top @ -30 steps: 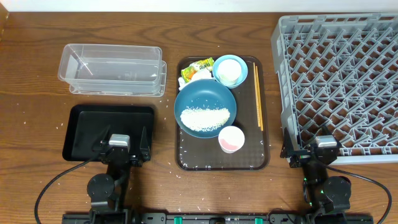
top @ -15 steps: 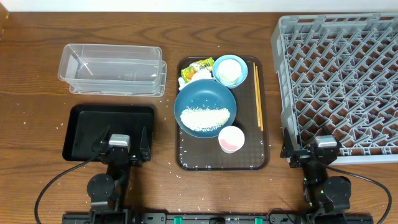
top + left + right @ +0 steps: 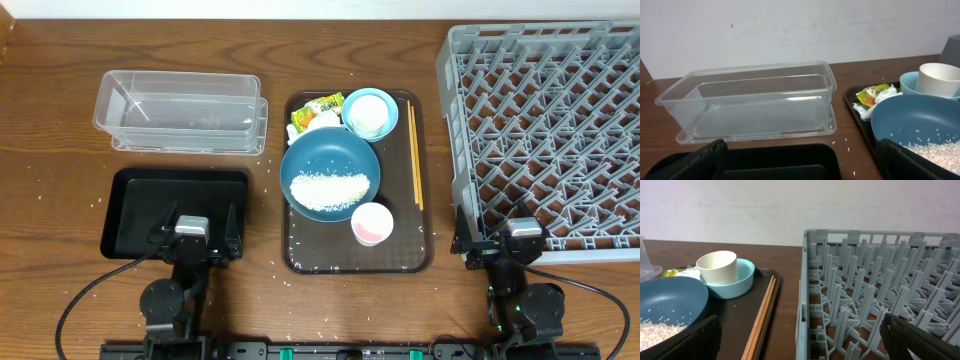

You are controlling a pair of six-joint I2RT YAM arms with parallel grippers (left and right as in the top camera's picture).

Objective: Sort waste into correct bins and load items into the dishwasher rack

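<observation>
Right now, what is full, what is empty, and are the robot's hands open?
Clear tub: empty.
Black tray: empty.
Dishwasher rack: empty.
Dark-blue dish: holds rice.
Light-blue bowl: holds the cream cup.
Pink cup: upright, looks empty.
Wrapper: crumpled, on the brown tray.
Left gripper: open.
Right gripper: open.

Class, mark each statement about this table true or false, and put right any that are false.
1. The rice lies in the dark-blue dish. True.
2. The cream cup stands inside the light-blue bowl. True.
3. The pink cup also stands in that bowl. False: it stands on its own on the brown tray, near the dish.
4. The chopsticks lie across the dark-blue dish. False: they lie on the brown tray, to the right of the dish.
5. The left gripper and right gripper are both open and hold nothing. True.
</observation>
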